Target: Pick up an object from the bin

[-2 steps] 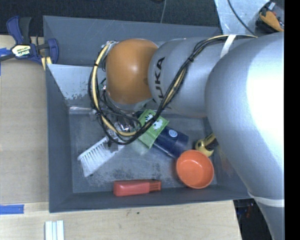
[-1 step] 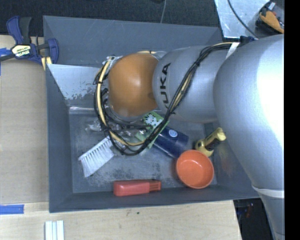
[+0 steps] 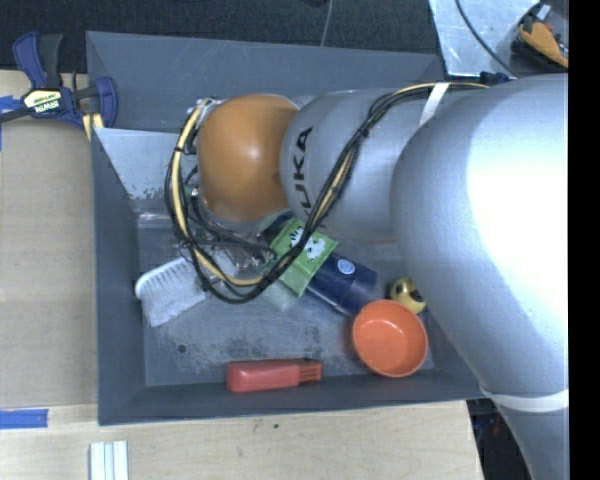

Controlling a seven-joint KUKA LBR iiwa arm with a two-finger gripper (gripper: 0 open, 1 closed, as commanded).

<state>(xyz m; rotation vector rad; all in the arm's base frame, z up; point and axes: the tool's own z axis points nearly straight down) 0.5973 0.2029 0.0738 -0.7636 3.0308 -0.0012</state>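
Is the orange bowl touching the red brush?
Apart: the camera view shows bare bin floor between the orange bowl and the red brush.

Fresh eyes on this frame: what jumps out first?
The silver arm with its orange wrist cover, reaching in from the right over the middle of the bin. Next, the orange bowl at the lower right of the floor, and the red brush along the near wall.

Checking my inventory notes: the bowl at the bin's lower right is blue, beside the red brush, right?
No. The camera view shows the bowl is orange, not blue. It does sit at the lower right of the bin, beside the red brush.
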